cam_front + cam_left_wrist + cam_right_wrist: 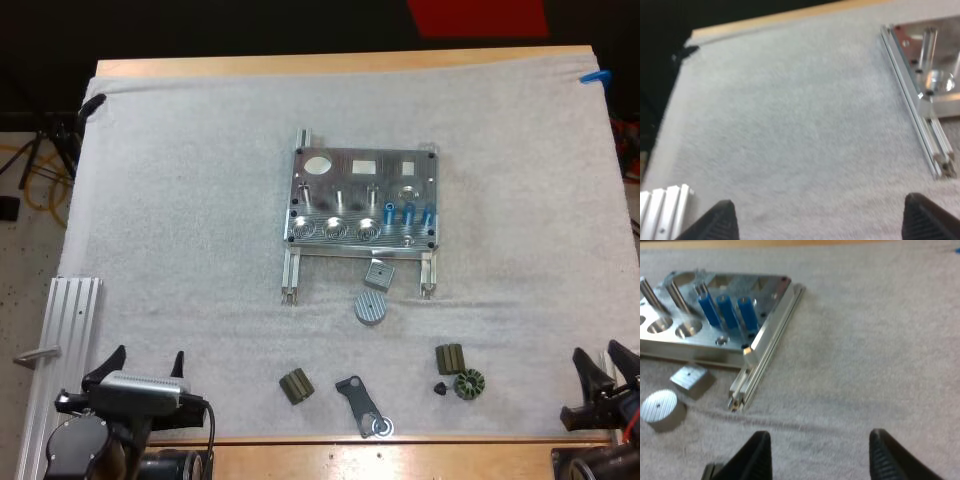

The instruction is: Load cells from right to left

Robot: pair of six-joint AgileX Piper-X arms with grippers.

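Note:
A metal fixture (362,199) lies mid-mat, with three blue cylinders (407,213) standing upright near its right front corner; the same cylinders (726,311) rise from the plate (700,335) in the right wrist view. My left gripper (141,364) is moving, open and raised, at the mat's near left, its fingertips (720,220) wide apart over bare mat, the fixture's rail (915,105) far ahead. My right gripper (605,365) is open at the near right edge, its fingers (757,455) apart and well short of the fixture.
In front of the fixture lie a small square metal block (378,272) and a ribbed metal disc (369,308). Near the front edge sit two olive blocks (295,385) (450,358), a dark bracket (361,405) and a small gear (468,384). An aluminium rail (60,350) lies at far left.

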